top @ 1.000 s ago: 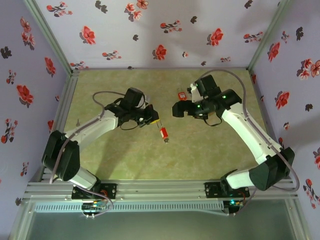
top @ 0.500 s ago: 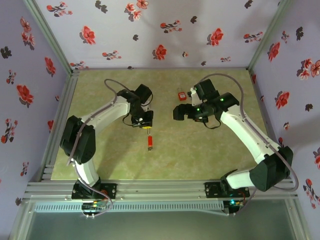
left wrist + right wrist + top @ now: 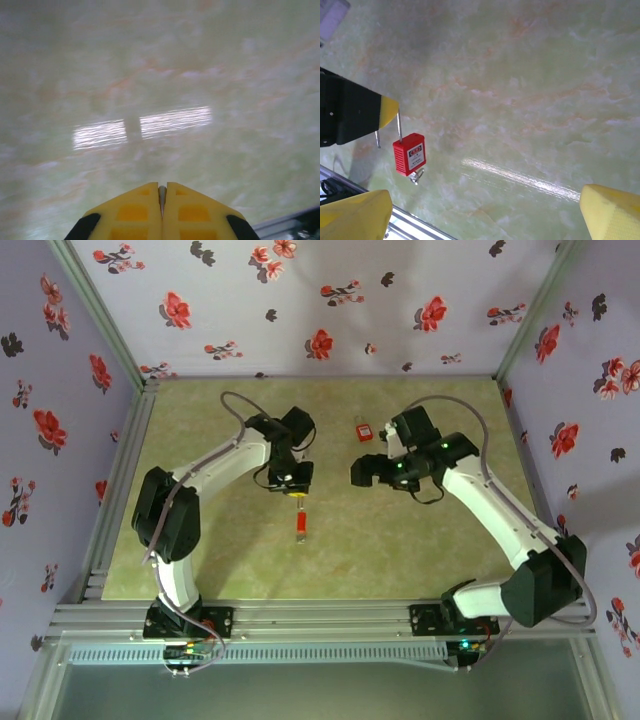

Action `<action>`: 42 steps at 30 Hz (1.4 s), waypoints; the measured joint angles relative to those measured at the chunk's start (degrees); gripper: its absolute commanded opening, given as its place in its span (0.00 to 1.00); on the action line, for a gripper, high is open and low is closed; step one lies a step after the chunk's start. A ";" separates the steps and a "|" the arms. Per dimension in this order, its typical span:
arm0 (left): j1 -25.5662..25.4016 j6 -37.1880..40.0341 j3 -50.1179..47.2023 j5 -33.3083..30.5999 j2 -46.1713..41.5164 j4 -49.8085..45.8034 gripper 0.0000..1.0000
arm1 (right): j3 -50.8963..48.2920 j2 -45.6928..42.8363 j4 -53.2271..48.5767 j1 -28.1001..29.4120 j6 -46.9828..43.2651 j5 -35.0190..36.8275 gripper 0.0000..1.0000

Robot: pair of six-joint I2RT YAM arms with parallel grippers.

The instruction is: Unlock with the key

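Note:
A red padlock (image 3: 299, 525) hangs by its thin metal shackle from my left gripper (image 3: 294, 490), which is shut on the shackle. In the left wrist view the yellow fingers (image 3: 140, 212) meet on a sliver of metal, with the left gripper (image 3: 161, 192) over the floor. In the right wrist view the padlock (image 3: 409, 153) dangles under a yellow fingertip (image 3: 388, 107). A small metal piece (image 3: 416, 176), seemingly the key, sticks out of the lock's underside. My right gripper (image 3: 362, 469) stands open to the right of the padlock, apart from it, its yellow fingers (image 3: 355, 215) wide.
A second small red object (image 3: 363, 430) lies on the green marbled floor (image 3: 400, 540) at the back, close to the right arm's wrist. Flowered walls enclose the floor on three sides. An aluminium rail (image 3: 320, 615) runs along the near edge.
The left arm has swung its gripper from pointing right to pointing toward the near edge, carrying the padlock left and nearer. The right gripper has shifted slightly and stays open.

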 measured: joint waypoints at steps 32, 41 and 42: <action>-6.25 -17.99 3.76 16.50 15.23 37.09 0.00 | -25.05 -6.67 11.76 1.14 6.38 4.02 0.68; -6.25 -18.69 1.14 17.18 15.23 39.63 0.00 | -20.61 1.92 12.61 4.94 3.72 13.44 0.55; -6.25 -18.82 0.87 17.31 15.23 39.67 0.00 | -20.31 2.58 12.85 5.11 3.39 14.19 0.53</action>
